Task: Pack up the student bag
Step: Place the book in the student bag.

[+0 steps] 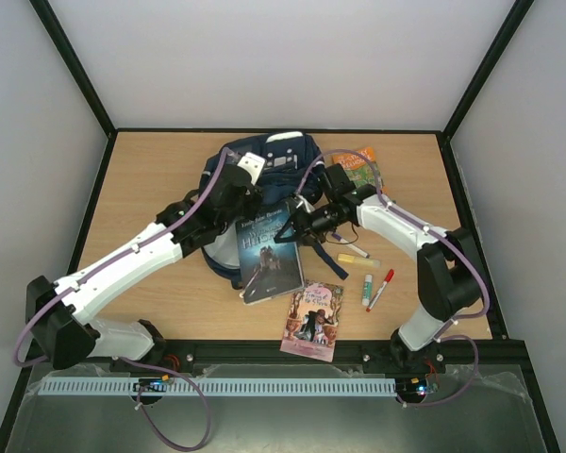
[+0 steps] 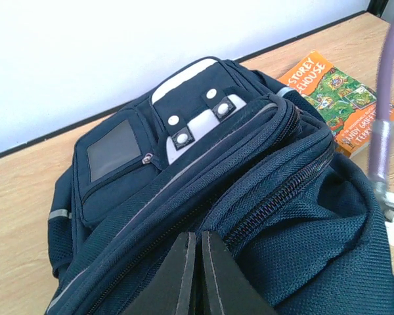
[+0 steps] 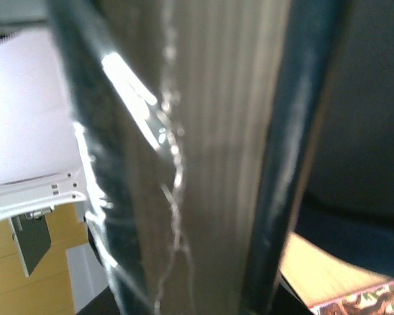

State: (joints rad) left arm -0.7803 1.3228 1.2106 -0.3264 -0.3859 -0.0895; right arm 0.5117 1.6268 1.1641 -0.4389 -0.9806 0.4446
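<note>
The student bag is a navy backpack lying at the back middle of the table. My left gripper is on its near side. In the left wrist view the bag fills the frame, and my left gripper is shut, pinching fabric beside a zipper. My right gripper holds the right edge of a dark blue book that leans in front of the bag. In the right wrist view the book's page edge fills the frame and hides my fingers.
An orange book lies right of the bag and also shows in the left wrist view. A pink book lies at the front. A red marker, a glue stick and a yellow highlighter lie to the right.
</note>
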